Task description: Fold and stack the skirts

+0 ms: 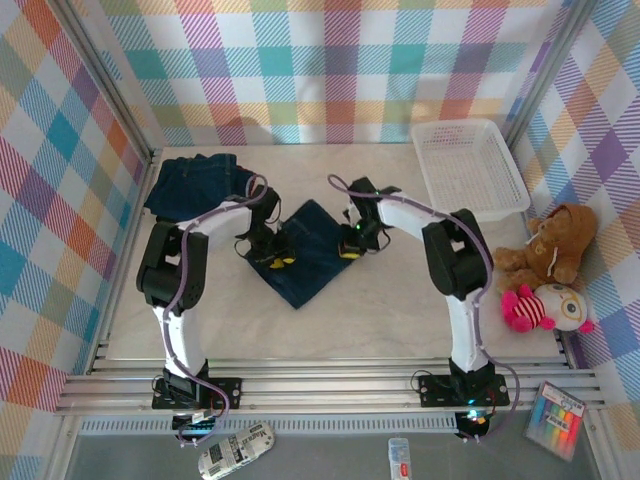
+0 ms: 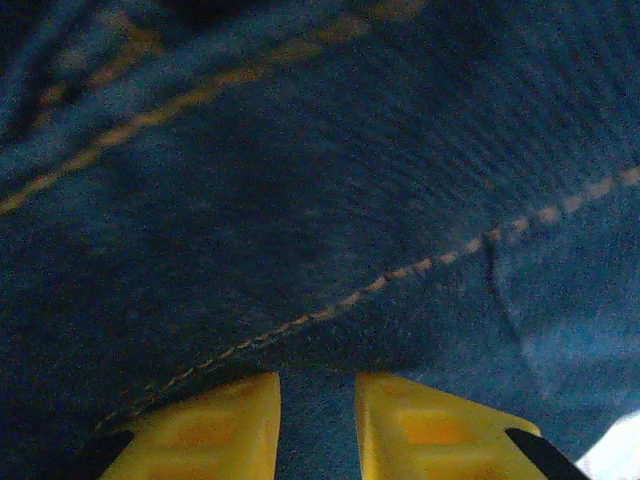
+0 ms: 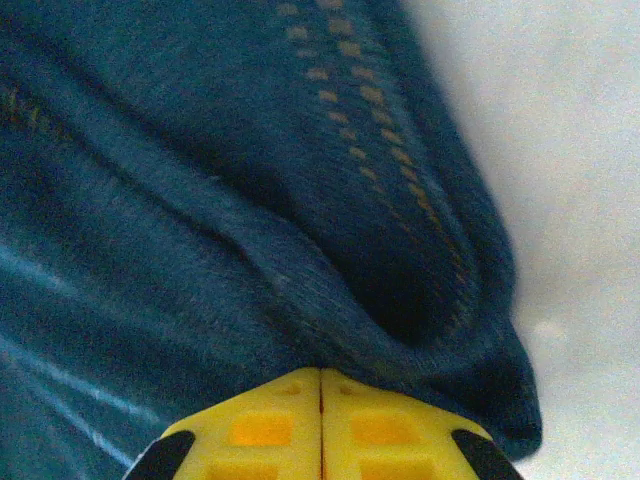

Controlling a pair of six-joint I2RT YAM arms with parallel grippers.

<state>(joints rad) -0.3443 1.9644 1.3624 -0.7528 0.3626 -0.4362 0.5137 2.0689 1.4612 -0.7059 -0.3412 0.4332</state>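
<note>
On the table (image 1: 400,300), right tool (image 1: 350,248) seemingly pinches denim skirt (image 1: 312,262)

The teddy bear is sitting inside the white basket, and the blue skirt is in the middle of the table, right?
Not inside. The top view shows the teddy bear sitting outside the white basket, beside it at the right edge of the table. The blue skirt is in the middle of the table.
</note>
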